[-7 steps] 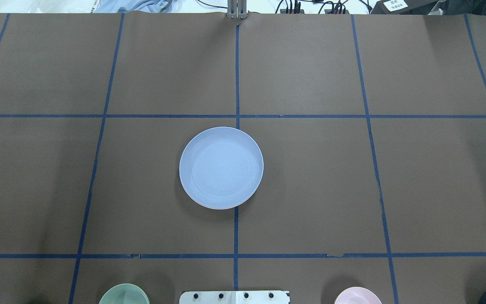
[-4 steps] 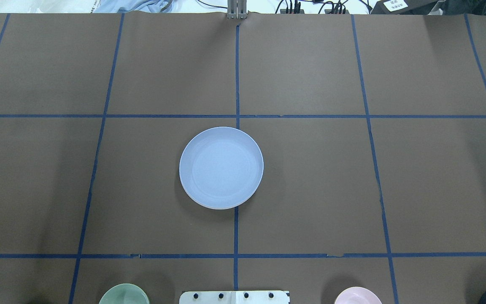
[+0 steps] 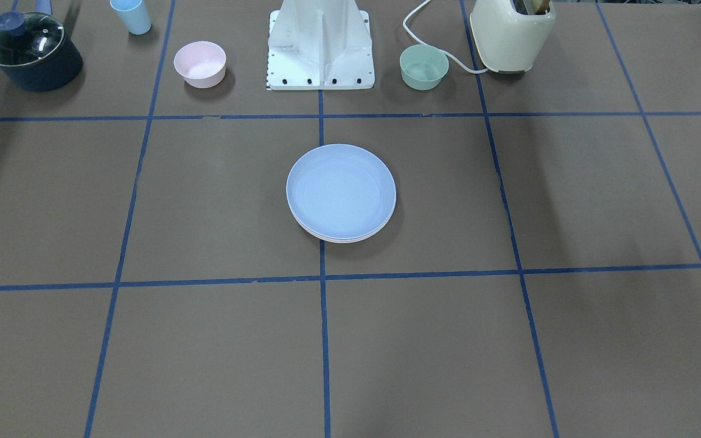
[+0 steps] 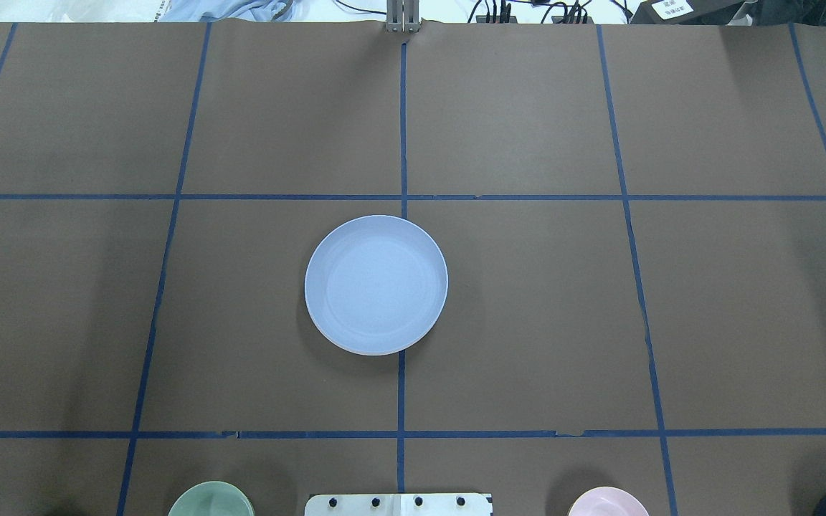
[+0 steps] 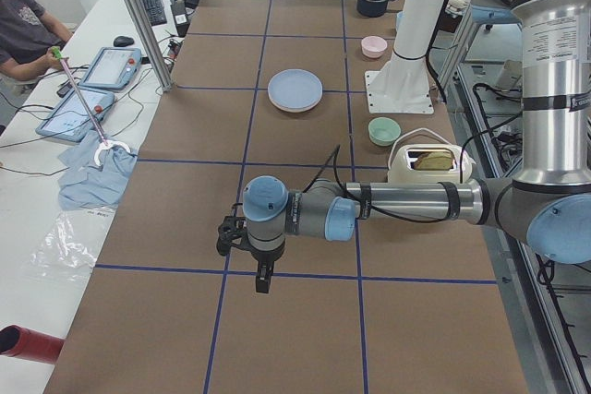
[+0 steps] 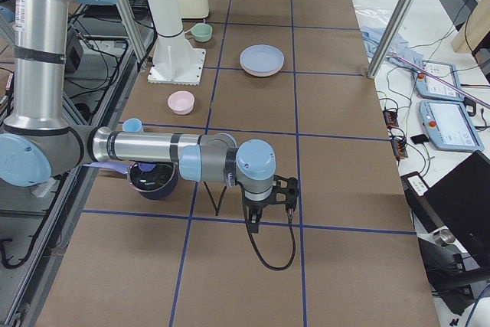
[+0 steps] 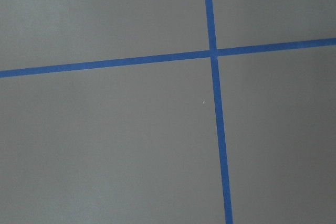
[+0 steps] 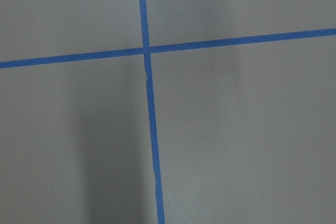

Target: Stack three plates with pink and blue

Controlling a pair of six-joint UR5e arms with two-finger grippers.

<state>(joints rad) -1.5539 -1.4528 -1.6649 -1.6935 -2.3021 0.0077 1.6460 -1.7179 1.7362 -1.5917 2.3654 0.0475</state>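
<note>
Left fingers (image 5: 263,280) show only in the left side view, dark and pointing straight down over a blue tape line. Whether they are spread or pressed together cannot be told. Right fingers (image 6: 255,222) show only in the right side view, also pointing down above a tape line, and their state cannot be told either.

The brown paper-covered table (image 3: 204,201) is marked with a blue tape grid. The silver and pale blue left arm (image 5: 406,200) reaches out level over one end of the table, its wrist bent downward. The right arm (image 6: 145,145) stretches level over the other end in the same pose. Both are well apart from the plates.

The white robot base (image 3: 320,48) stands at the table's robot-side edge. In front of it, near the table's middle, the light blue round shallow plastic plate (image 3: 341,190) lies flat on top of a stack, straddling a tape line. Paler rims (image 3: 339,239) peek out beneath its edge, their colours too faint to name.

Along the robot's side stand a cream toaster (image 3: 512,33), a dark blue pot with a glass lid (image 3: 31,52), a small pink bowl (image 3: 199,64), a small green bowl (image 3: 424,67) and a light blue cup (image 3: 131,15).
</note>
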